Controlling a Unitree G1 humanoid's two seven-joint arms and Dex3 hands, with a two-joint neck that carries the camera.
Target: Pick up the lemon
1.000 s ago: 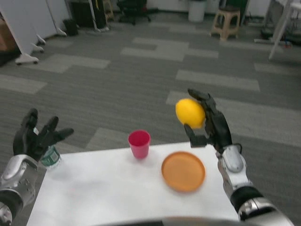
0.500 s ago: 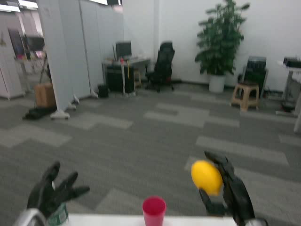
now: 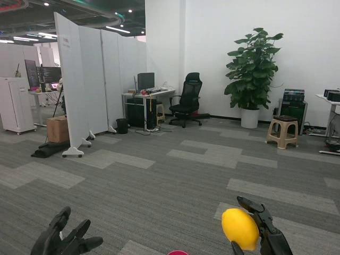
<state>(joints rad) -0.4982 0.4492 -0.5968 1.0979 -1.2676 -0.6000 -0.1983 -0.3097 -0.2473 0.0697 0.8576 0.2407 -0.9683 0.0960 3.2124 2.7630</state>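
I am seeing the camera tilting far up from where it was a second ago: the white table, the orange plate and the bottle by the left hand are gone from view, and only the top rim of the pink cup [image 3: 177, 253] is peeking in at the bottom edge. That is the head moving, not the things. The lemon [image 3: 240, 228] is keeping its place in my right hand [image 3: 265, 235] as before, sitting just right of the cup rim and above it, low in the frame. It is smooth, matte yellow and egg-shaped. The black fingers are curling round its right side, one reaching over its top, and the thumb is showing beneath it. My left hand [image 3: 65, 240] is waiting well left of the cup, holding nothing, its glossy black fingers fanning apart as they did earlier. Beyond the cup, I am now getting grey carpet in light and dark blocks, white partition panels [image 3: 101, 85], a black office chair [image 3: 188, 100], a leafy potted plant [image 3: 253, 69] and a tan stool [image 3: 282, 132].
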